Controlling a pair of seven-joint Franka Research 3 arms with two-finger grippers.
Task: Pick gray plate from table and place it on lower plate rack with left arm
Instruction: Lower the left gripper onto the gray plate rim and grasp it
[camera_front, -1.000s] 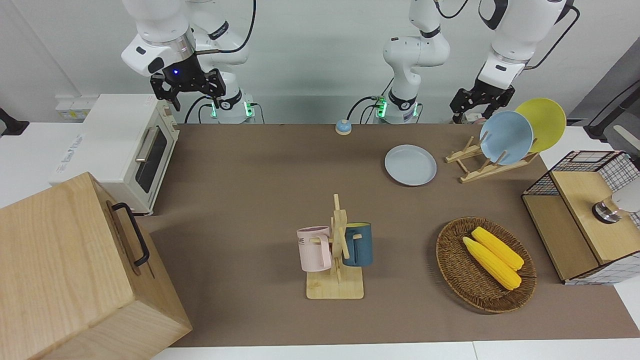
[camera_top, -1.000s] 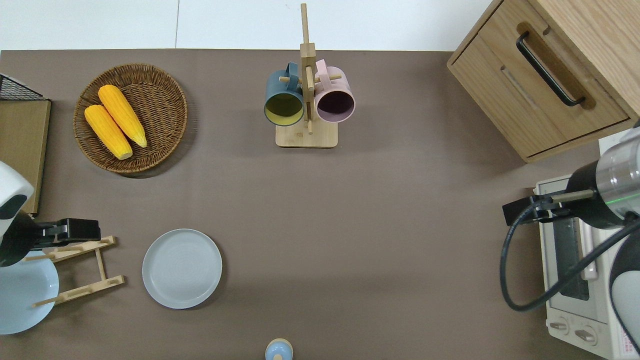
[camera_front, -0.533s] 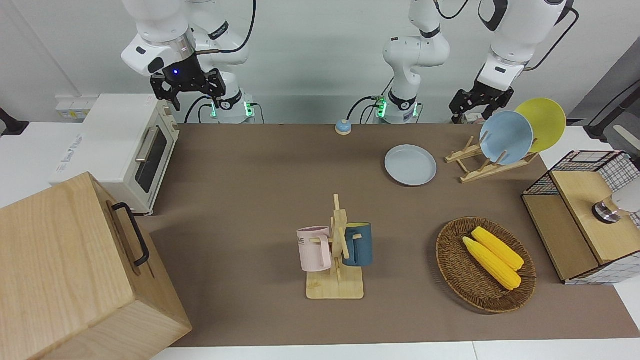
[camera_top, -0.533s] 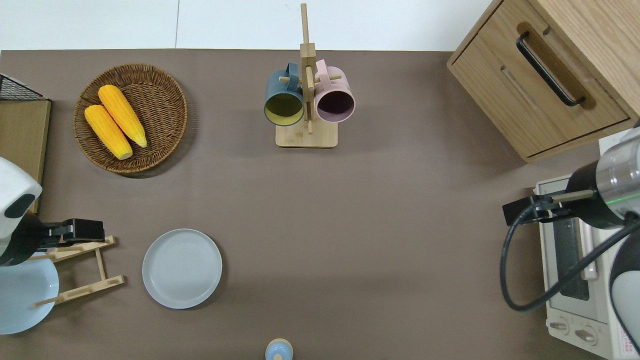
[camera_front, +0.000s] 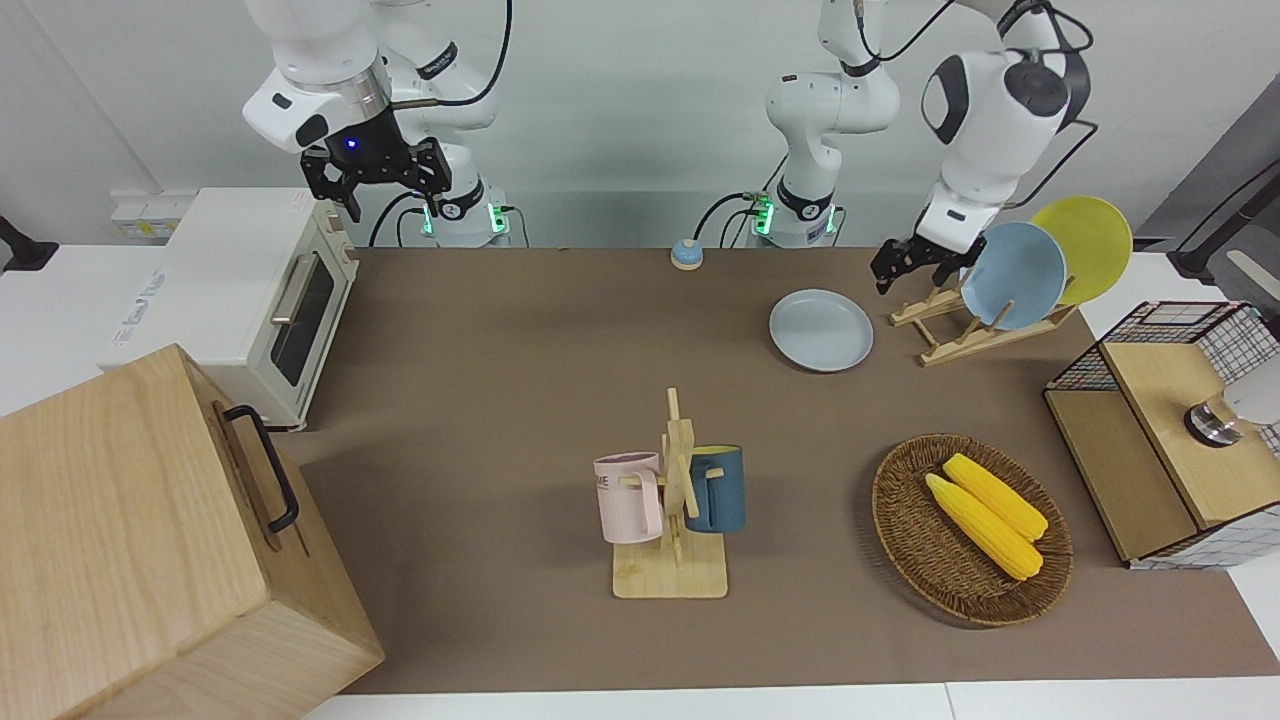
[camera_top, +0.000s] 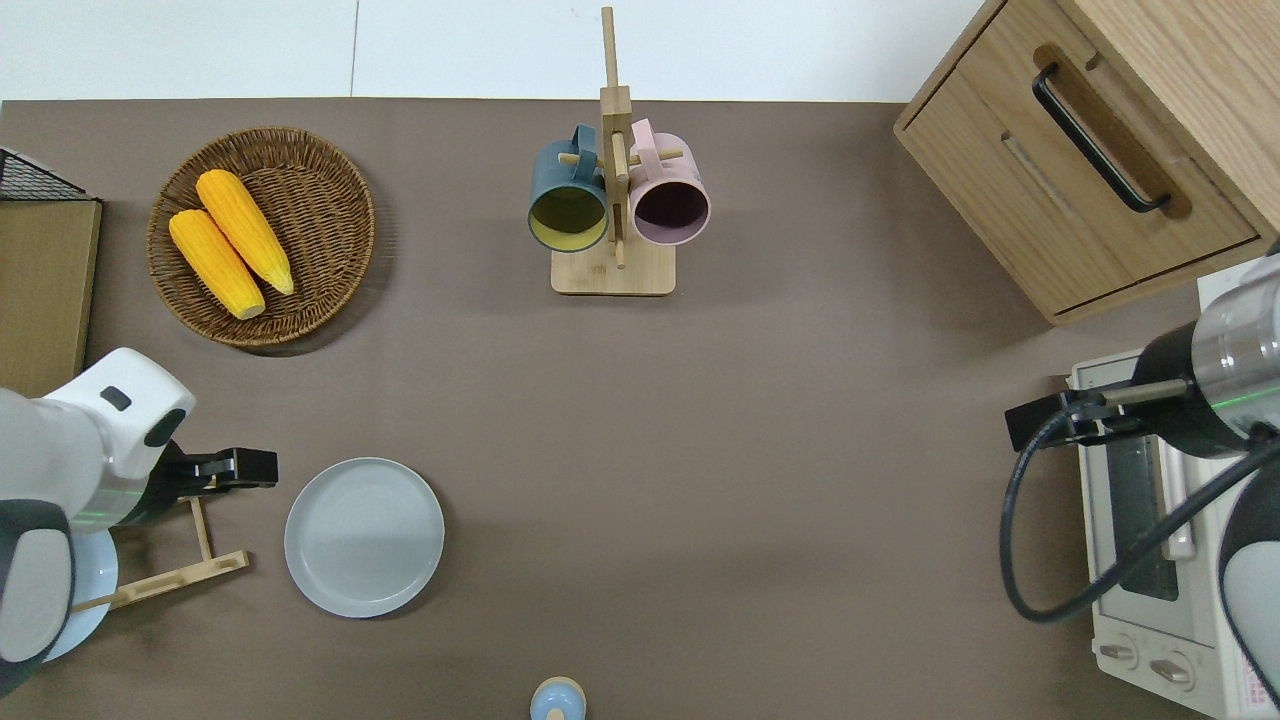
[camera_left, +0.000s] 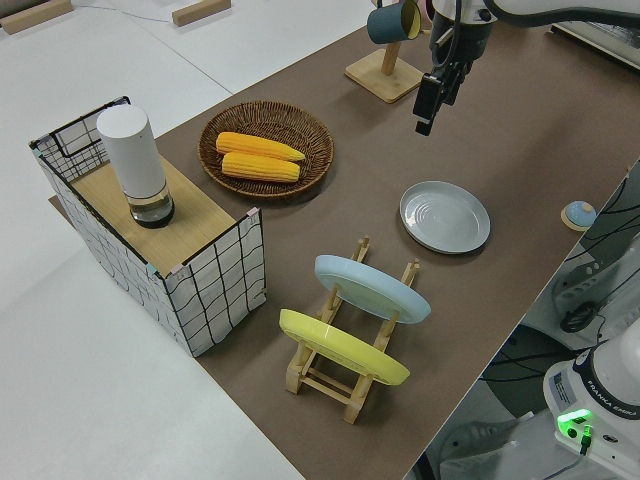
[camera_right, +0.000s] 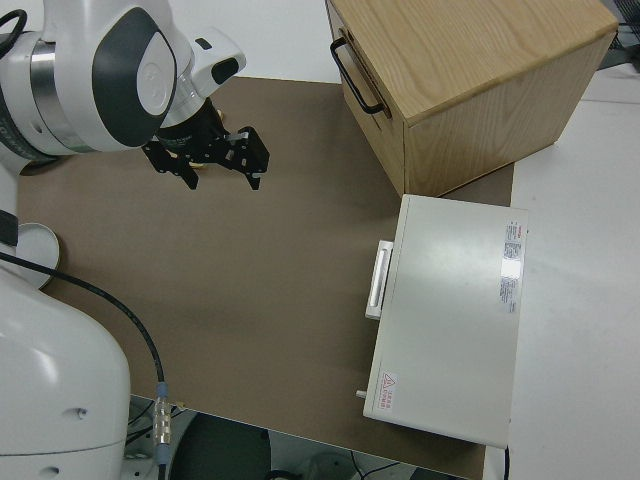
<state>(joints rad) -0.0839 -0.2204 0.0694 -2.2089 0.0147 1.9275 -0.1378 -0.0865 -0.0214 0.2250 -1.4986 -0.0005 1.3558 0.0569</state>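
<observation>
The gray plate (camera_front: 821, 330) lies flat on the brown mat (camera_top: 364, 536), also in the left side view (camera_left: 445, 216). Beside it, toward the left arm's end of the table, stands the lower plate rack (camera_front: 962, 338) (camera_top: 170, 578) (camera_left: 352, 388). The rack holds a light blue plate (camera_front: 1012, 275) and a yellow plate (camera_front: 1085, 245). My left gripper (camera_front: 905, 272) (camera_top: 245, 468) (camera_left: 430, 108) is open and empty. It hangs over the rack's free end, next to the gray plate's rim. My right gripper (camera_front: 392, 200) (camera_right: 222, 182) is open and parked.
A mug stand (camera_front: 675, 500) with pink and blue mugs stands mid-table. A wicker basket (camera_front: 905, 545) holds two corn cobs. A wire crate (camera_front: 1180, 400) carries a white cylinder. A toaster oven (camera_front: 250, 300), a wooden cabinet (camera_front: 150, 540) and a small blue bell (camera_front: 686, 254) are also here.
My left arm has swung down from above the racked plates toward the gray plate, and its gripper is now lower, over the rack's free end. The right arm has not moved.
</observation>
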